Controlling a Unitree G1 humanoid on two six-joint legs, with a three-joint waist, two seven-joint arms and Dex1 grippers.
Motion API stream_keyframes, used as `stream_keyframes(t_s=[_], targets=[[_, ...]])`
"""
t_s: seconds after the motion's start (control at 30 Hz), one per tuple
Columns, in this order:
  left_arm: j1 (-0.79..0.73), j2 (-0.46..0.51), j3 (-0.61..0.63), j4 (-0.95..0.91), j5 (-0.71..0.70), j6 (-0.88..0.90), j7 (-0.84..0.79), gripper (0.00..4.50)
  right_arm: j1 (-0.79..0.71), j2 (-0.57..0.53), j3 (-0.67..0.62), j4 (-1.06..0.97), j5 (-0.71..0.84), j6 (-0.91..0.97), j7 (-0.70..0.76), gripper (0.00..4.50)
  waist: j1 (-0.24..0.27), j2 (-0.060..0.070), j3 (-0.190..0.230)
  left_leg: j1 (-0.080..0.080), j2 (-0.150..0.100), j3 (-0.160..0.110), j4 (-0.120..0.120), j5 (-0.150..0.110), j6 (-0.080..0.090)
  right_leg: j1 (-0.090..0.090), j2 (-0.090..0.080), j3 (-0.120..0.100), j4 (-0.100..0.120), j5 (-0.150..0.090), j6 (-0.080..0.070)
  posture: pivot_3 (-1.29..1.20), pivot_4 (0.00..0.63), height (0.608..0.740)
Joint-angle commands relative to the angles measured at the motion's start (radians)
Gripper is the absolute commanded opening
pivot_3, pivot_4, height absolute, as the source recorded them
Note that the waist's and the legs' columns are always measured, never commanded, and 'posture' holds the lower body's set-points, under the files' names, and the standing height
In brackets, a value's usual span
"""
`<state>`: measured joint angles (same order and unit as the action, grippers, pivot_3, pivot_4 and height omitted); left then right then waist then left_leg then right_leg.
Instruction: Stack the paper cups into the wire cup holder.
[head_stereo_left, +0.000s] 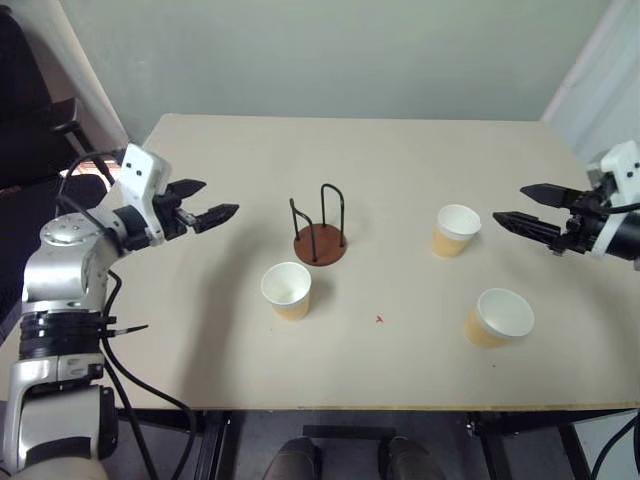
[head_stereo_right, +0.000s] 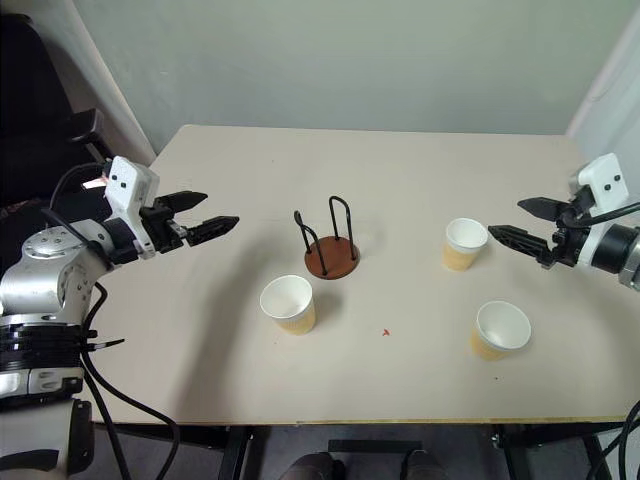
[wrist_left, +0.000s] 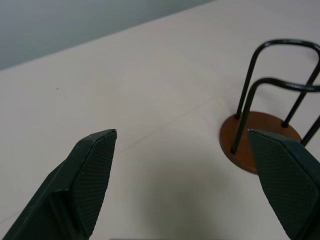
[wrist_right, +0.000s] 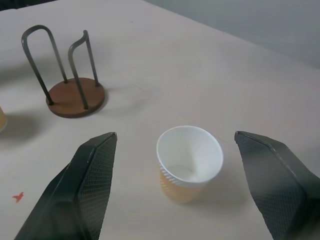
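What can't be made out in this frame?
- Wire cup holder: in the left wrist view, partly hidden behind a finger and cut by the edge.
- Cup nearest the left gripper: right wrist view, cut by the edge.
- Red mark on the table: too small to identify.

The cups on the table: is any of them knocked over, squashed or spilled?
Nothing stands out. All three paper cups stand upright, mouths up and look empty, spread on the table around the empty wire cup holder.

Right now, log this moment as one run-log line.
left gripper: open, empty | right gripper: open, facing nearest cup | paper cups: three upright on table | wire cup holder: empty
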<state>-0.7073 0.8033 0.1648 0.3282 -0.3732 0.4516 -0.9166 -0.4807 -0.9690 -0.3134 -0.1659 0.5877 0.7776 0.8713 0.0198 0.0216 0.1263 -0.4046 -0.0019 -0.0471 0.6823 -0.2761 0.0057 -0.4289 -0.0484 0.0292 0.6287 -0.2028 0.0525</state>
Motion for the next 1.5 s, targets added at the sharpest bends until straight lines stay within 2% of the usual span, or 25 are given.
stream_keyframes(t_s=[0.03,0.2,0.43,0.67,0.97,1.27,1.5], targets=[[-0.068,-0.012,-0.014,0.012,0.006,-0.02,-0.022,4.45,-0.032,0.0,-0.02,-0.044,0.015,0.001,-0.029,3.92,0.002,0.0,0.0,0.0,0.0,0.0,0.001,0.0,0.0,0.0,0.0,0.0,0.0,0.0,0.0,0.0,0.15,0.74],[-0.025,-0.023,-0.044,-0.06,-0.015,0.038,-0.068,4.45,-0.019,0.013,-0.026,-0.063,0.02,0.017,-0.057,3.92,-0.002,0.0,0.0,0.0,0.0,0.0,0.0,0.0,0.0,0.0,0.0,0.0,0.0,0.0,0.0,0.0,0.15,0.74],[-0.029,0.056,-0.077,-0.228,-0.164,0.313,-0.248,4.45,-0.05,-0.045,-0.041,-0.067,0.067,0.068,-0.006,3.92,-0.002,0.0,0.0,-0.003,0.0,0.0,0.0,0.0,0.0,-0.003,0.0,0.0,-0.001,0.0,0.0,0.0,0.15,0.74],[-0.056,0.063,-0.12,-0.262,-0.163,0.388,-0.245,4.45,-0.061,-0.085,-0.05,-0.068,0.079,0.083,-0.009,3.92,0.001,0.0,0.0,-0.003,0.0,0.0,0.001,0.001,-0.001,-0.002,0.0,0.0,0.0,0.0,0.001,0.0,0.15,0.74],[-0.047,-0.019,-0.143,-0.219,-0.125,0.367,-0.166,4.45,-0.053,-0.112,-0.063,-0.099,0.106,0.114,0.003,3.92,0.001,0.0,0.0,-0.002,0.0,0.0,0.0,0.002,0.0,-0.002,-0.001,0.0,0.001,0.0,0.001,0.0,0.15,0.74],[-0.126,-0.097,-0.228,-0.083,-0.04,0.262,-0.184,4.45,-0.065,-0.148,-0.079,-0.235,0.314,0.274,0.045,3.92,0.002,-0.001,0.0,-0.002,0.0,0.0,0.0,0.003,0.0,-0.001,0.0,0.0,0.0,0.001,0.001,0.0,0.15,0.74],[-0.18,-0.16,-0.255,-0.028,0.0,0.214,-0.177,4.45,-0.033,-0.158,-0.086,-0.285,0.369,0.299,0.024,3.92,0.003,-0.001,0.0,-0.002,-0.001,0.0,0.001,0.003,0.0,0.0,-0.001,0.0,-0.001,0.001,0.002,0.0,0.15,0.74]])
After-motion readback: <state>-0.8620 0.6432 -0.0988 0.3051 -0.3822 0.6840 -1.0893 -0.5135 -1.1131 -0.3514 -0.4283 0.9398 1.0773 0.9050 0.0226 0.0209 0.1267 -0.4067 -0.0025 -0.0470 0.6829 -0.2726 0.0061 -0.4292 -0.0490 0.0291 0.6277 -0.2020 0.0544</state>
